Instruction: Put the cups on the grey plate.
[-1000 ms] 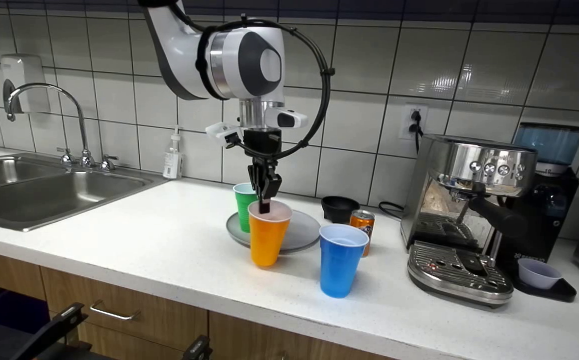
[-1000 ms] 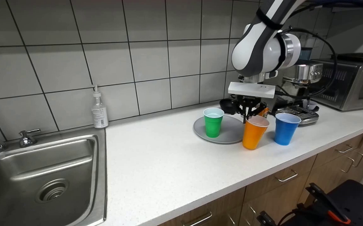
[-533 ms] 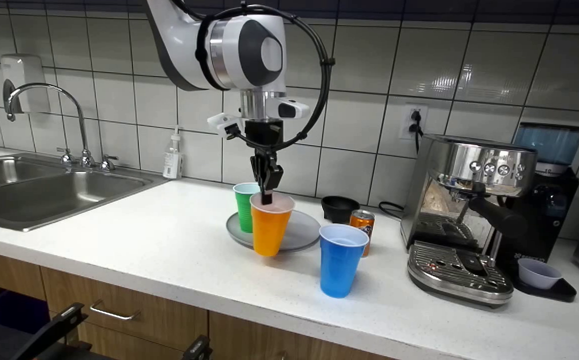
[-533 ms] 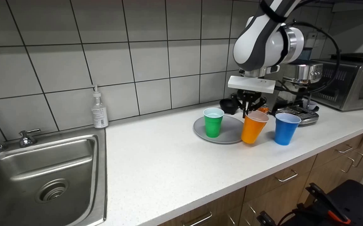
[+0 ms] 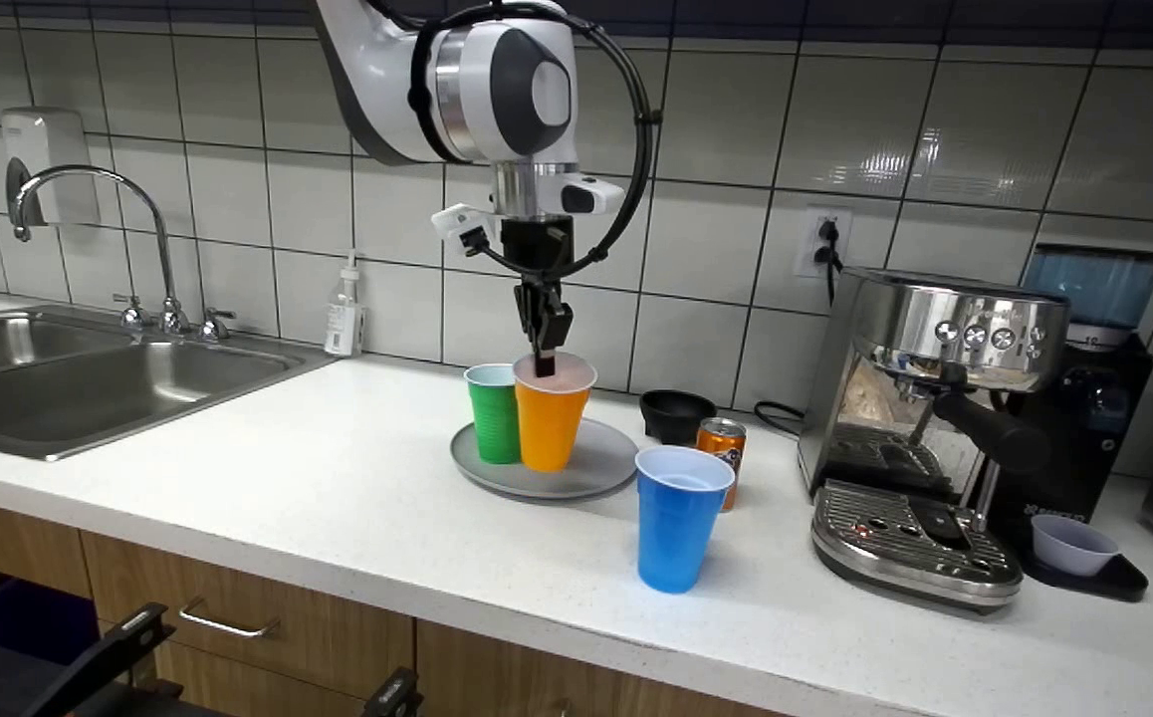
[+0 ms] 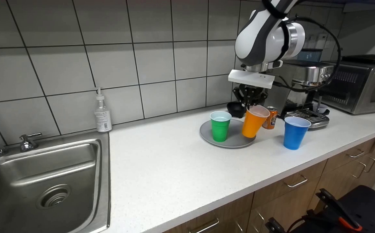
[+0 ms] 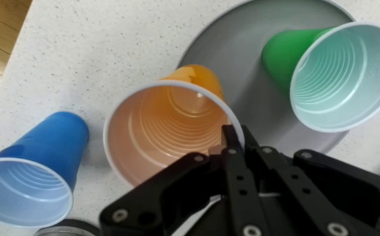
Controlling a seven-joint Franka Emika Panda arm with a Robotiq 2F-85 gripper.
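A pincer [image 7: 238, 132] grasps a tilted orange plastic tumbler [image 5: 551, 423] by the rim over the grey plate [image 5: 601, 468]. Likely light and soft-walled, it seems best held there.

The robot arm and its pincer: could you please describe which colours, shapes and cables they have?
The arm is white and rounded, with dark grey panels, a silver ring and black straps. A thick black cable loops beside it. The pincer is black and angular, with slim fingers and round screw heads.
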